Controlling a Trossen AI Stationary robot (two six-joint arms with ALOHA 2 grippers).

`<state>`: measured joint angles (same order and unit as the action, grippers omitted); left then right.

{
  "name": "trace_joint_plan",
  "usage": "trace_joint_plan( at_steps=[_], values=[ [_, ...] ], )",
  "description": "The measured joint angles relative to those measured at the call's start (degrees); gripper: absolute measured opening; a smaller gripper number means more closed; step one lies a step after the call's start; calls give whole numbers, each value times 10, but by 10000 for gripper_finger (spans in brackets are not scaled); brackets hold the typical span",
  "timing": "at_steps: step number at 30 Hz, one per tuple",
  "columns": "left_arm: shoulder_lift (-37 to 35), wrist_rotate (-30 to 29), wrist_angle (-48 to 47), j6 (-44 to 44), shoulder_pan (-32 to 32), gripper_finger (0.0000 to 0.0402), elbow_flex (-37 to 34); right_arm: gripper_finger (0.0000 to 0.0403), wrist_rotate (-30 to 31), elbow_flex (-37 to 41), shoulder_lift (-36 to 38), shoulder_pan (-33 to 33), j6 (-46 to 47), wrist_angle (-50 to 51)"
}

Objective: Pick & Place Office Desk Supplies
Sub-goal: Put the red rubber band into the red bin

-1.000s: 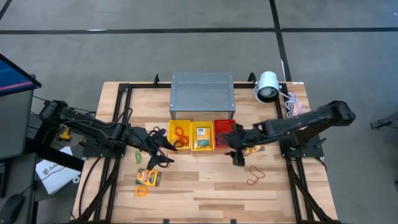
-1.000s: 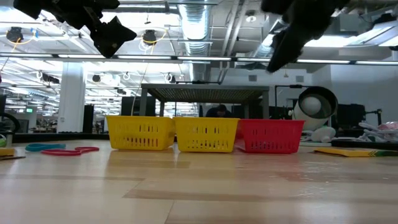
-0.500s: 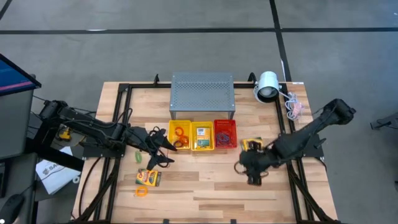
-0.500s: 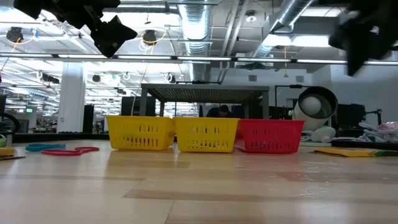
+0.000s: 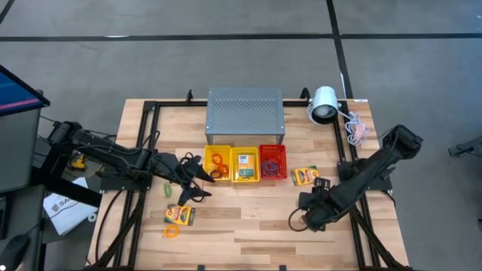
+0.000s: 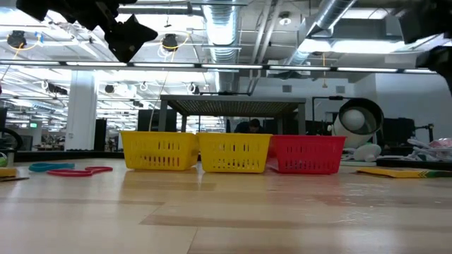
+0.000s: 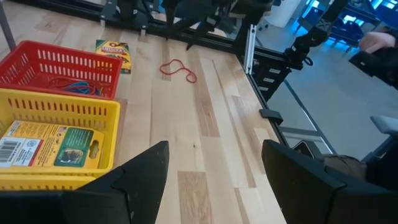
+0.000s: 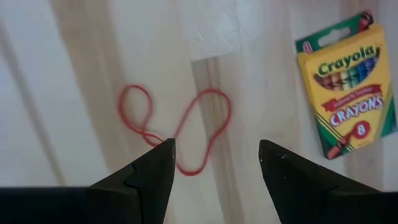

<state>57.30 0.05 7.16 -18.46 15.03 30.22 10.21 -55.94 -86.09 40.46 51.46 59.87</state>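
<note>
A thin red band loop [image 8: 174, 134] lies flat on the wood toward the table's near right. My right gripper [image 8: 214, 168] hangs over it, open and pointing down, and its fingers touch nothing. A yellow-and-green crayon box [image 8: 348, 87] lies flat on the table beside the loop, also seen as the crayon box [image 5: 305, 176]. My left gripper [image 5: 197, 182] waits open in the air near the yellow baskets [image 5: 232, 164]. A second crayon box [image 5: 180, 215], an orange loop [image 5: 172, 231] and a green loop [image 5: 169, 189] lie at the near left.
The red basket [image 5: 273, 162] holds band loops, and one yellow basket [image 7: 56, 124] holds a card box. The grey perforated box [image 5: 245, 113] stands behind the baskets, with a white lamp [image 5: 324, 104] at the far right. Bare wood stretches along the near edge.
My right gripper has swung from over the red basket toward the table's near right, sunk, and tipped to point straight down over the red loop. Its jaws stay open.
</note>
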Motion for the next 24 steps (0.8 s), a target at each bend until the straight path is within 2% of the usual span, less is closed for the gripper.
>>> trace_joint_plan(
  at_steps=[11,17,24],
  values=[
    [0,0,7,0,0,254,0,223,4,0,-66,-16,-38,12],
    [0,0,7,0,0,254,0,223,1,0,-80,-21,-50,-51],
    [0,18,6,-4,0,254,0,223,-75,0,-65,8,-27,-116]
  ],
)
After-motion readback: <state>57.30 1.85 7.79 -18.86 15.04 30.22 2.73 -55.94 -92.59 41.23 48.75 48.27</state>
